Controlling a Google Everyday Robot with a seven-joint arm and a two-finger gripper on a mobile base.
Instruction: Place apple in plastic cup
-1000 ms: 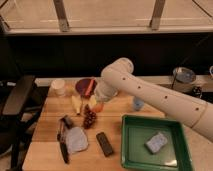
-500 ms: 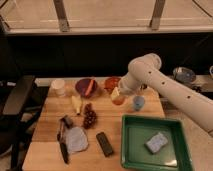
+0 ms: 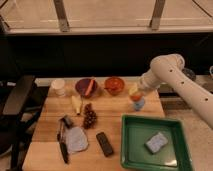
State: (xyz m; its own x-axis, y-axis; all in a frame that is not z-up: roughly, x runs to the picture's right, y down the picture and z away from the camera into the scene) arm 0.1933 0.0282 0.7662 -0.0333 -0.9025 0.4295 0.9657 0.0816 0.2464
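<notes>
The apple (image 3: pixel 135 97), red-orange, hangs just over the light-blue plastic cup (image 3: pixel 139 105) near the right edge of the wooden table. My gripper (image 3: pixel 134 92) reaches down from the white arm (image 3: pixel 167 70) on the right and is shut on the apple. The fruit's underside seems level with the cup's rim. I cannot tell whether it touches the cup. The gripper and apple hide most of the cup's mouth.
A whitish cup (image 3: pixel 58 86), a purple bowl (image 3: pixel 82 88), an orange bowl (image 3: pixel 114 85), a banana piece (image 3: pixel 76 104) and grapes (image 3: pixel 89 118) sit left of the cup. A green tray (image 3: pixel 131 150) with a sponge (image 3: pixel 156 142) lies in front. A black chair (image 3: pixel 15 102) stands left.
The arm has swung right across the table, carrying the apple from beside the purple bowl to just above the light-blue cup. The gripper stayed shut throughout.
</notes>
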